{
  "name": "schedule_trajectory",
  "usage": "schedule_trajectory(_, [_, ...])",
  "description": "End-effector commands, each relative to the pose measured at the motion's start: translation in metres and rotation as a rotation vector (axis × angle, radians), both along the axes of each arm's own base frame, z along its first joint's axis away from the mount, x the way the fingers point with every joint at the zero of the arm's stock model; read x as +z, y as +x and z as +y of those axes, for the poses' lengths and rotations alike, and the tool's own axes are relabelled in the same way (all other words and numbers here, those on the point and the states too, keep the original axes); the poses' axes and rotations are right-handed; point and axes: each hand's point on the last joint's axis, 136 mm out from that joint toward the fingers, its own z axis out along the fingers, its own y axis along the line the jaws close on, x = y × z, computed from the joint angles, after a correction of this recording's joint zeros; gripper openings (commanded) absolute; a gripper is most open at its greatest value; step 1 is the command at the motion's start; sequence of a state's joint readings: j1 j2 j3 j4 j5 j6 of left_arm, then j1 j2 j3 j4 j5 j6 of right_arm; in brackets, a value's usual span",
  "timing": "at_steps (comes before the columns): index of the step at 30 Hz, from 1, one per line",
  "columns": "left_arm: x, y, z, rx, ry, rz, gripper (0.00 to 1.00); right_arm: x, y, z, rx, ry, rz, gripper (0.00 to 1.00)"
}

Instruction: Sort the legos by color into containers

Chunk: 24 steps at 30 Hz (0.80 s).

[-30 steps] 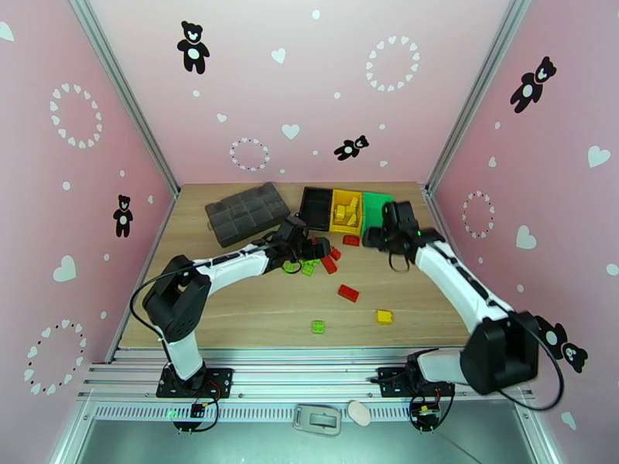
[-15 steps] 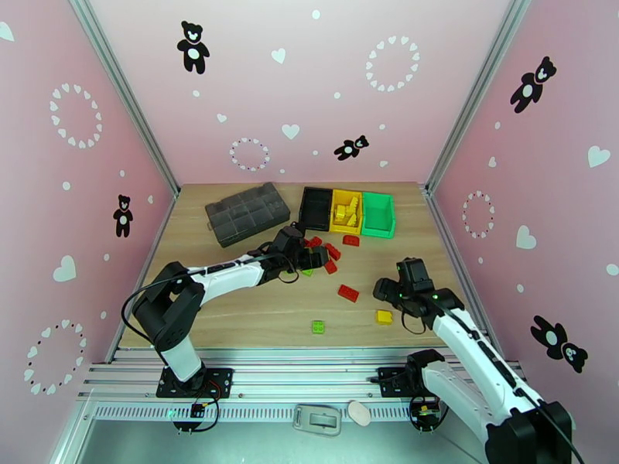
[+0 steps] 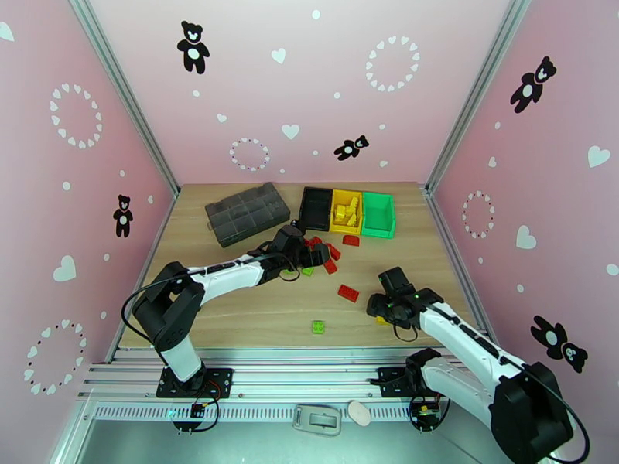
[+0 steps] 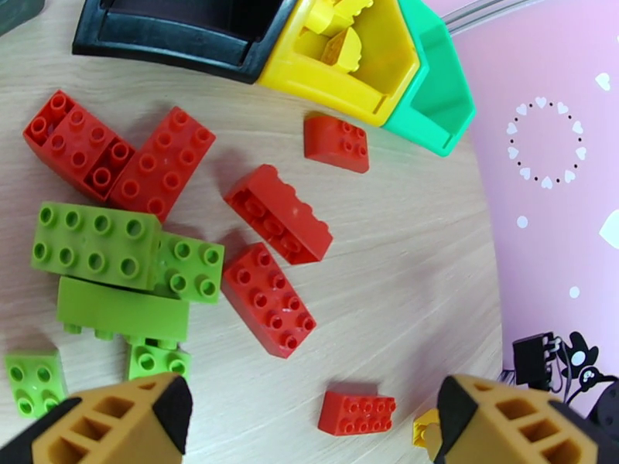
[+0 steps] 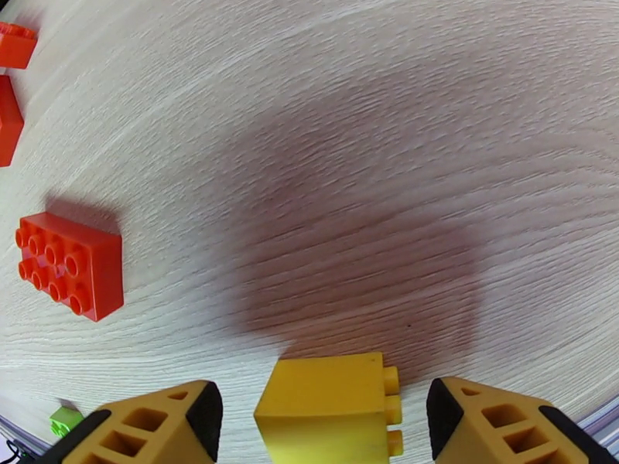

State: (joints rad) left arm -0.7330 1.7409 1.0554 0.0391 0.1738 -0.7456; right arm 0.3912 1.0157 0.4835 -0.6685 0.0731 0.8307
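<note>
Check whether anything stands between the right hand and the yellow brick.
Nothing visible does. The yellow brick lies on bare table between the fingers of the open right hand; the nearest red brick lies apart.

You have a dark-grey organizer box [image 3: 247, 213] at the far left of the wooden desk [image 3: 255, 307], set at a slant. Pink walls [image 3: 309, 94] around you carry black bear stickers [image 3: 193, 46] and white hearts. At the desk's near edge run aluminium rails [image 3: 309, 373]; below them a grey part [image 3: 317, 418] lies beside a pale oval [image 3: 358, 412].
</note>
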Motion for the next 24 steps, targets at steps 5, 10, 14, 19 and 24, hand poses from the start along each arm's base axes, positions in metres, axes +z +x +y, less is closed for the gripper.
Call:
schedule_trajectory(5, [0.005,-0.003,-0.004,-0.009,-0.03,-0.003,0.9,-0.012,-0.005,-0.001,0.014,-0.049,0.033,0.68])
schedule_trajectory(10, [0.005,-0.003,-0.004,-0.01,-0.031,-0.001,0.89,-0.014,-0.004,0.004,0.027,-0.046,0.039,0.58])
schedule_trajectory(14, [0.005,-0.004,-0.004,-0.013,-0.033,0.002,0.9,-0.004,0.0,0.01,0.037,-0.025,0.012,0.47])
schedule_trajectory(19, [0.007,-0.001,-0.013,-0.035,-0.043,0.013,0.92,0.024,0.019,0.021,0.056,0.019,-0.072,0.39])
schedule_trajectory(24, [0.017,0.006,-0.029,-0.064,-0.079,0.017,0.91,0.052,0.044,0.037,0.106,0.053,-0.144,0.38])
